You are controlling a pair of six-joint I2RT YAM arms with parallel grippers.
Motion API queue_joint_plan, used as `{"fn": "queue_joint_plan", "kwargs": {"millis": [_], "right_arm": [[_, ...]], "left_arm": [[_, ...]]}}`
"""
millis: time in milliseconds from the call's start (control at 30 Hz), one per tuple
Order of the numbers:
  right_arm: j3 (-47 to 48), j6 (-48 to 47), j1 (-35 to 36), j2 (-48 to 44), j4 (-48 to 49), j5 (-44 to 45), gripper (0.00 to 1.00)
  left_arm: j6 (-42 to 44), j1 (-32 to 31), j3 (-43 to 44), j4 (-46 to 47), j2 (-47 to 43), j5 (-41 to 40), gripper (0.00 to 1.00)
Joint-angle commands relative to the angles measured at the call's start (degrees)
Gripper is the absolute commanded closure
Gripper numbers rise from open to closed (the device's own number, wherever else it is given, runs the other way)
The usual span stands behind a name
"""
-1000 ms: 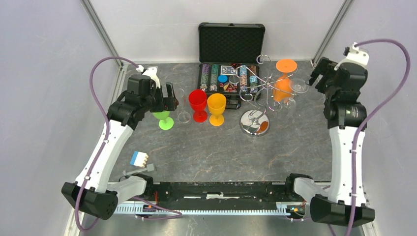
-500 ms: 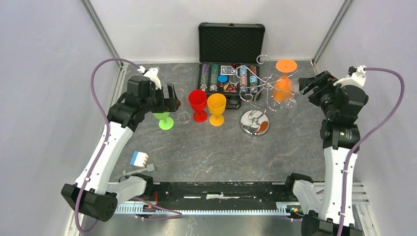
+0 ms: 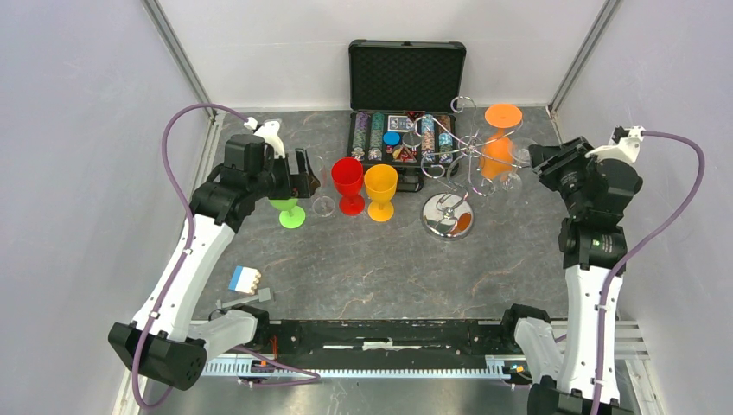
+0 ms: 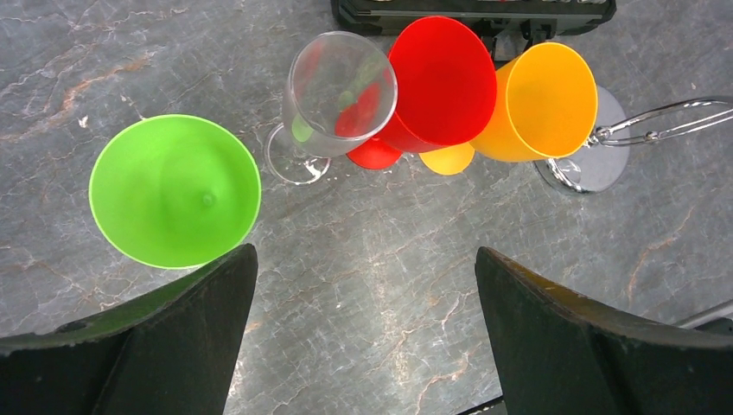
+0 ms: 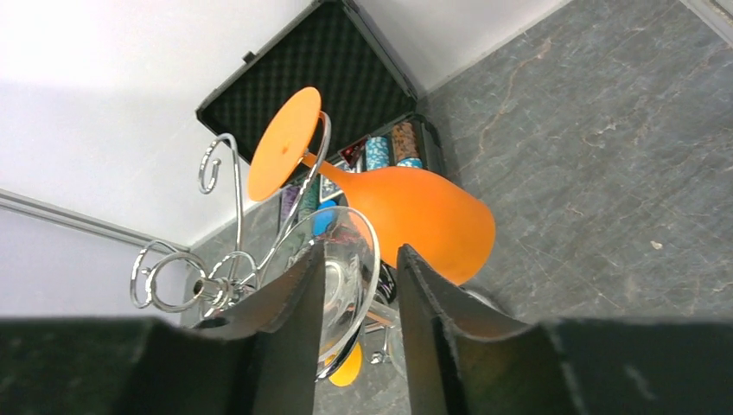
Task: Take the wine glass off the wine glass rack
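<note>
The silver wire wine glass rack point(image 3: 468, 162) stands on its shiny disc base point(image 3: 447, 214) at the back right. An orange wine glass point(image 3: 497, 151) point(image 5: 415, 212) hangs upside down from it, and a clear wine glass point(image 5: 350, 259) hangs beside that one. My right gripper point(image 3: 540, 157) point(image 5: 361, 251) has reached in from the right. Its jaws stand narrow around the clear glass's foot and stem, with a gap still showing beside the right finger. My left gripper point(image 3: 298, 177) point(image 4: 366, 259) hovers wide open over bare table beside a green glass point(image 4: 173, 190).
Green point(image 3: 290, 207), clear point(image 3: 321, 203), red point(image 3: 347, 177) and yellow point(image 3: 380, 183) glasses stand in a row left of the rack. An open black case of poker chips point(image 3: 406, 78) sits at the back. A small blue-and-white object point(image 3: 245, 278) lies near the left arm's base.
My right arm has swung left and in to the rack, and its jaws have narrowed from wide open to round the clear glass. The left arm has not moved.
</note>
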Motion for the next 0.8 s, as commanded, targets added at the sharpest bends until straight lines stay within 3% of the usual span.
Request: {"fn": "queue_joint_plan", "kwargs": {"millis": [0, 267, 567, 767], "right_arm": [[-2.0, 4.8, -0.3, -3.2, 5.5, 1.8, 0.63], [-2.1, 10.5, -0.3, -2.2, 7.7, -1.9, 0.7], [-2.6, 11.6, -0.3, -0.8, 6.8, -3.7, 0.65], [-3.1, 12.8, -0.4, -0.3, 9.0, -5.9, 0.69]], "left_arm": [[0.1, 0.2, 0.2, 2.2, -1.4, 2.3, 0.02], [-0.1, 0.2, -0.2, 2.2, -1.6, 2.3, 0.02], [-0.4, 0.2, -0.2, 2.2, -1.6, 2.7, 0.03], [-0.5, 0.2, -0.2, 2.1, -1.2, 2.3, 0.03]]}}
